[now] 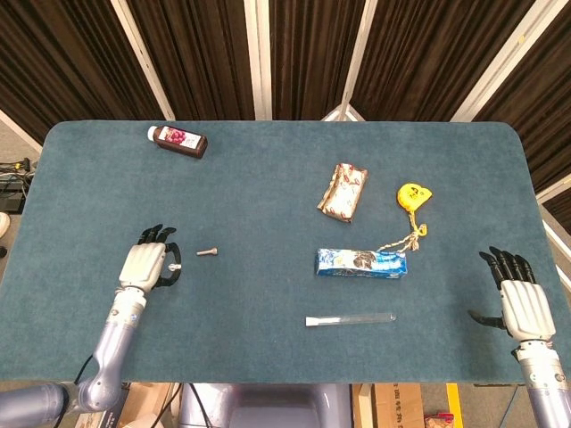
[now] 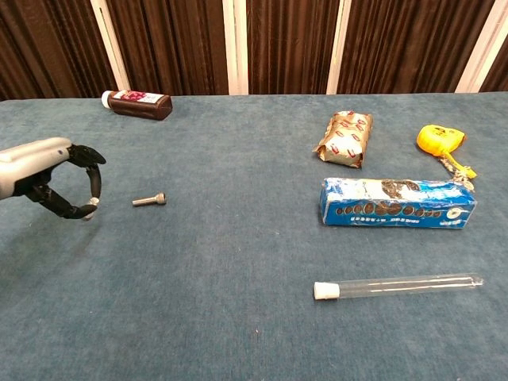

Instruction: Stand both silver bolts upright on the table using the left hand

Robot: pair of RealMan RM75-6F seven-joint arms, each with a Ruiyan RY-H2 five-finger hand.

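Left hand (image 2: 49, 178) hovers just left of the lying bolt (image 2: 150, 200), fingers curled, pinching a second bolt (image 2: 92, 203) between thumb and fingertip. Behind the lying bolt sits a brown bottle (image 2: 136, 102). Far right of it lie a foil packet (image 2: 344, 138), blue box (image 2: 398, 202), tube (image 2: 397, 284) and yellow tape measure (image 2: 439, 138). Right hand (image 1: 525, 303) rests at the table's (image 1: 268, 205) right edge, fingers spread, holding nothing.

The table (image 1: 268, 196) is covered in teal-blue cloth. The bolt (image 2: 149, 200) is silver. The left hand (image 2: 49, 176) has a silver-grey shell and black fingers. At 11 o'clock lies a dark brown bottle (image 1: 177, 140) with a red-patterned label and white cap. The tape measure (image 1: 411, 193) is yellow. The box (image 1: 360, 263) is blue and white, possibly dotted.
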